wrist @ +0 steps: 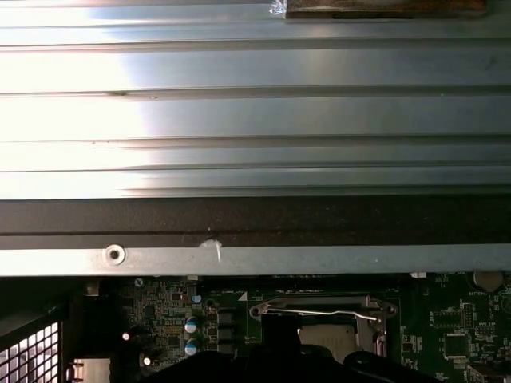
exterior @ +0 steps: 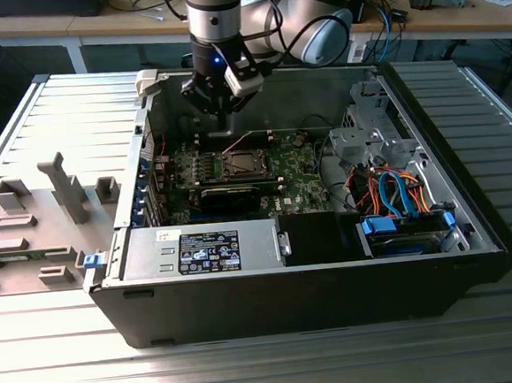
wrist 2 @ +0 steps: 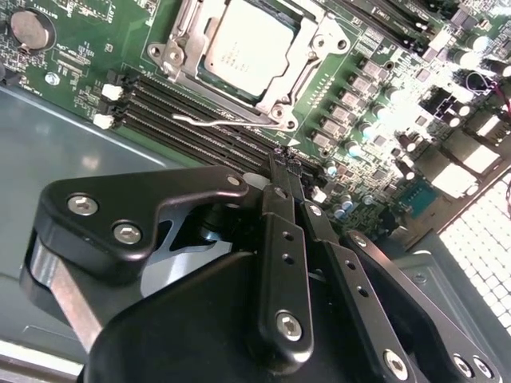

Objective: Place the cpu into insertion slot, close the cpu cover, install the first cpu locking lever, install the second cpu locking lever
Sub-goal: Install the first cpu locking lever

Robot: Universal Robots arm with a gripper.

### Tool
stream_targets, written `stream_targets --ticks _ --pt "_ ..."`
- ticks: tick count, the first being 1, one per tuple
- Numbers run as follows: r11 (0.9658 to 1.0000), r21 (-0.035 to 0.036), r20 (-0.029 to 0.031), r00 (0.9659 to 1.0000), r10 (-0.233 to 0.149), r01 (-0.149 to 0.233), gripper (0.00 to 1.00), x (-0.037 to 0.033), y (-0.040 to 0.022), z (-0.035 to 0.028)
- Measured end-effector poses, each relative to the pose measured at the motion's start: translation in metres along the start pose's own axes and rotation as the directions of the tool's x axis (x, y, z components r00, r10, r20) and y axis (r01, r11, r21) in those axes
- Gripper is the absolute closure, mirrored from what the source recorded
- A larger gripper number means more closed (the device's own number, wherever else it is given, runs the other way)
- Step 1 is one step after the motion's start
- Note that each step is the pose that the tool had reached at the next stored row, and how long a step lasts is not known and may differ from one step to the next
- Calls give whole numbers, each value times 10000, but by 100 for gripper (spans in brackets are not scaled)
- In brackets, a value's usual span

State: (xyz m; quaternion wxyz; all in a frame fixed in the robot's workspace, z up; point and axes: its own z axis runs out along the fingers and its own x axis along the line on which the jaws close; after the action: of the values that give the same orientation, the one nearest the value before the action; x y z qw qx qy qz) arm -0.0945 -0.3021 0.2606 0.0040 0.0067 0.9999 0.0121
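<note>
One cpu (wrist 2: 245,41) seated in the insertion slot (wrist 2: 170,57), cpu cover (wrist 2: 315,49) shut over it, window showing the chip. Its top print is probably too faint to read. Gripper (wrist 2: 289,163) clenched, holding nothing, hovering beside the socket. One lever (wrist 2: 231,121) visible along the edge.

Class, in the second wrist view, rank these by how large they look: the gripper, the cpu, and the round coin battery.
1. gripper, though it is nearest the camera, which inflates it.
2. cpu, seated inside the cpu cover.
3. coin battery.
</note>
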Motion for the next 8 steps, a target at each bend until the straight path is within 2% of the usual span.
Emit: stream_targets --ticks 8 --pt "10000 -1 0 10000 -1 1 89 -75 1 1"
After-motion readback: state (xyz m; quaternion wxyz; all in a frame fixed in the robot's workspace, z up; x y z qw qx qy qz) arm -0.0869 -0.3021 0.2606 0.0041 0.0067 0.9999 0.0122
